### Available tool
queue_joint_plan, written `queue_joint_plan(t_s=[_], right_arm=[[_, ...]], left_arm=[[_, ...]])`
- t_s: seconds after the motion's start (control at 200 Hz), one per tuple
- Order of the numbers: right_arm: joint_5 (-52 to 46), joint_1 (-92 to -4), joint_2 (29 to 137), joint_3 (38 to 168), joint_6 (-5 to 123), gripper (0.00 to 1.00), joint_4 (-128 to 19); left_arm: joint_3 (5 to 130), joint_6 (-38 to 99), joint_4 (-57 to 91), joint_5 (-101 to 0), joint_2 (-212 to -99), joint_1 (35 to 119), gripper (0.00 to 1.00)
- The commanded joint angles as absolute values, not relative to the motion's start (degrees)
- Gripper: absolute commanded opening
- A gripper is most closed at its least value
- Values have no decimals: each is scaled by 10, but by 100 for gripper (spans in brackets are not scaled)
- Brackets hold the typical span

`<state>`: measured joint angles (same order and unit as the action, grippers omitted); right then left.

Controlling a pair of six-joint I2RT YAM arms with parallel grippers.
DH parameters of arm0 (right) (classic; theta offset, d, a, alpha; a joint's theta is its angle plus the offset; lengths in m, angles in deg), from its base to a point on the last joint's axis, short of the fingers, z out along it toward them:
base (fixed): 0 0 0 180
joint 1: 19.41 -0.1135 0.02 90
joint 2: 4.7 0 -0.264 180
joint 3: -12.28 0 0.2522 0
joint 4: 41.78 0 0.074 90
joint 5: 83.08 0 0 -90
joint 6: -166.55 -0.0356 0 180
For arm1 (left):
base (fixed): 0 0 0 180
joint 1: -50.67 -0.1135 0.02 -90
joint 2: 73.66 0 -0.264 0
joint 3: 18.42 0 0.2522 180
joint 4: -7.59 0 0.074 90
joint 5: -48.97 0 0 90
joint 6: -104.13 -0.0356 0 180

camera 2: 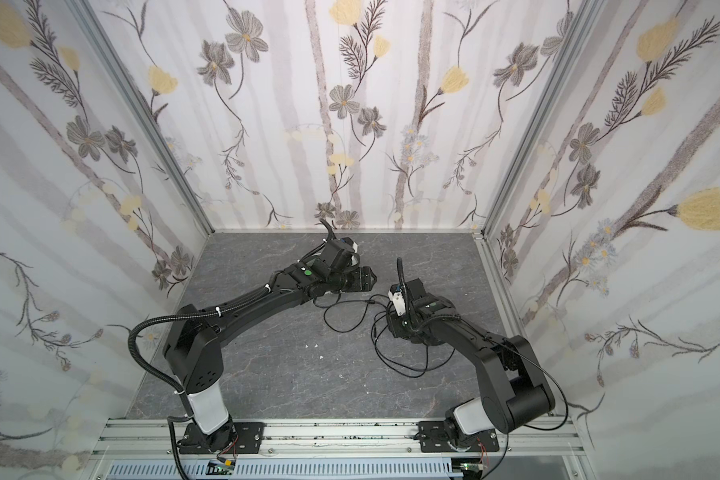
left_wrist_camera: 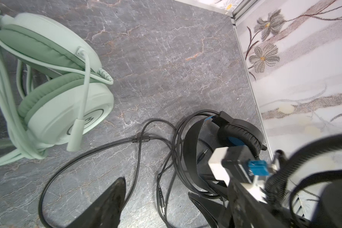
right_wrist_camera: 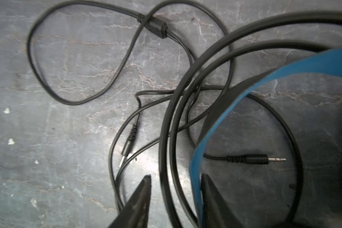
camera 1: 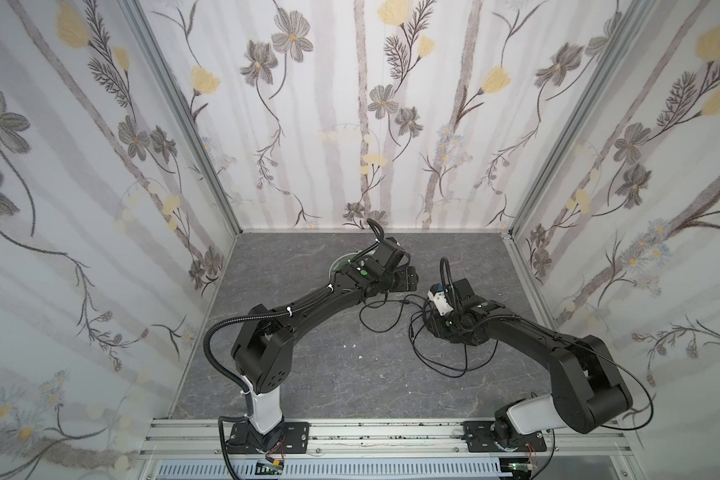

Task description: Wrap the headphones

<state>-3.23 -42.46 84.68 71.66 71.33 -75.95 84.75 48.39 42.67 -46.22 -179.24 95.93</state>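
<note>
The mint-green headphones [left_wrist_camera: 67,110] lie on the grey floor with their pale cable wound round them; in a top view only a sliver [camera 1: 339,262] shows under my left arm. The black headphones [left_wrist_camera: 239,130] with the blue inner headband [right_wrist_camera: 284,67] lie further right. Their black cable [right_wrist_camera: 75,103] sprawls in loose loops, with two jack plugs [right_wrist_camera: 261,159] on the floor. My left gripper [left_wrist_camera: 158,189] hangs open over the black cable and holds nothing. My right gripper [right_wrist_camera: 176,180] is open, its jaws straddling the black headband wires and blue band.
Floral walls with aluminium corner posts [camera 1: 528,199] close in the floor on three sides. Small white crumbs [camera 1: 352,345] lie mid-floor. An aluminium rail [camera 1: 391,434] carrying both arm bases runs along the front.
</note>
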Motion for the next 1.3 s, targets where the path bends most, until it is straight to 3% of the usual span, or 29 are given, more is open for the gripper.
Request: queue_joint_plan(t_s=[0.0,0.125,0.23,0.365,0.625,0.804,0.994,1.299], right_arm=[[-48,-420,790,720,704,58,-713],[-45,-397,722,726,700,71,-704],[-53,-342,692,727,684,75,-707],[-8,-307,695,736,695,81,-718],[-16,-272,712,735,688,98,-711],[-32,-243,687,694,675,100,-702],[-22,-240,682,694,680,100,-706],[-24,-240,689,694,680,100,-704]], left_arm=[[864,491,447,-463,-1807,964,83],[895,495,466,-467,-1832,972,83],[935,491,491,-474,-1862,983,83],[1008,490,538,-480,-1922,998,84],[1223,451,678,-493,-2082,1018,81],[1362,431,797,-441,-2174,1028,81],[1373,430,819,-437,-2204,1034,81],[1393,430,808,-432,-2235,1040,73]])
